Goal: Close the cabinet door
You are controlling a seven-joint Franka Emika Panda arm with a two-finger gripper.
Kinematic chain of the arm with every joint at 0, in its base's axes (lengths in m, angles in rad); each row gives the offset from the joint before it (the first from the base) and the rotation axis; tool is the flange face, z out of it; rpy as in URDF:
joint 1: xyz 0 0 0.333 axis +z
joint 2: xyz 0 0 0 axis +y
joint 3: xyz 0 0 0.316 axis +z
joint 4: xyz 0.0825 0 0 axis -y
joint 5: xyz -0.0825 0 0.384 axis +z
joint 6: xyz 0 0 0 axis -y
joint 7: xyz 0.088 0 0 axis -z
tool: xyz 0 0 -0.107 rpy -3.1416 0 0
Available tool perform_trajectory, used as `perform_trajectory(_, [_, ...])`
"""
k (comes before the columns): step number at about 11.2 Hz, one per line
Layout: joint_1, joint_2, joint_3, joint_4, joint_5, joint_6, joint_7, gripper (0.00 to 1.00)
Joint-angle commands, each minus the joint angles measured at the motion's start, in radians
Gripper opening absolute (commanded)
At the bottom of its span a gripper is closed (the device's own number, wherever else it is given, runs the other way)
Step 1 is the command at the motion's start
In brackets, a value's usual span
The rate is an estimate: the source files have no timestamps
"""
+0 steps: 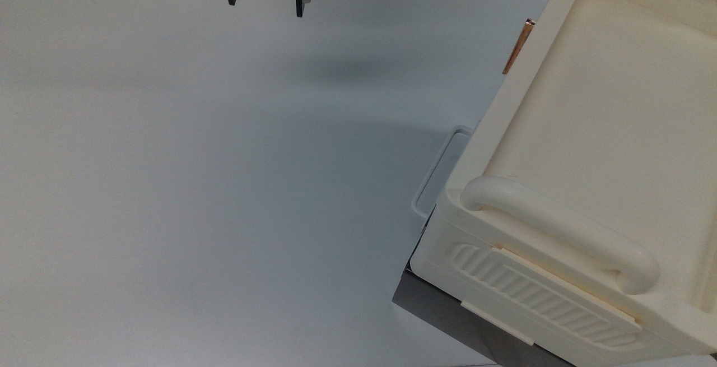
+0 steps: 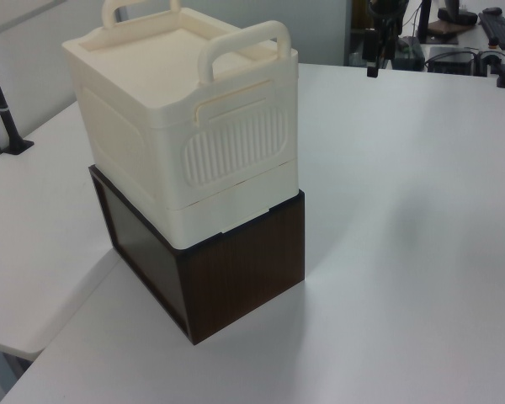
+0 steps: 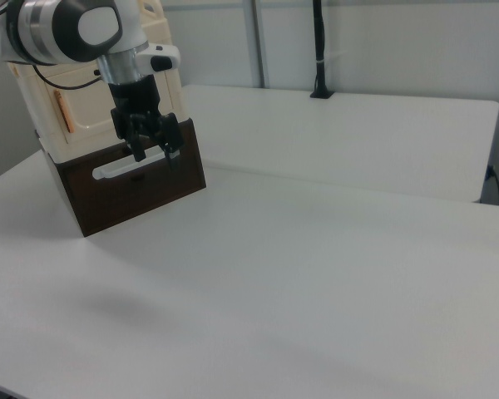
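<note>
Fingers (image 1: 263, 3) spread wide, empty, top view's upper edge, over white counter (image 1: 224, 187). Cabinet door (image 1: 498, 115) far right, copper handle (image 1: 518, 46). Right view: fingers (image 3: 154, 154) upper left, before brown box. Left view: cream cabinet (image 2: 181, 126) on brown box (image 2: 236, 269).

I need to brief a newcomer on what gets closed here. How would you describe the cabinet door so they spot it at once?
Find the cream plastic box stacked on the dark brown cabinet at the right view's left edge. The cabinet door is the cream panel on the box's front face. Its small copper-orange bar handle sets it apart from the ribbed side panel and the thick rounded grab handles on top.
</note>
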Motion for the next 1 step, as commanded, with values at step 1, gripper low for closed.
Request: perform_trajectory(1, [0.001,-0.027,-0.006,-0.021,-0.005,-0.018,0.013,1.0])
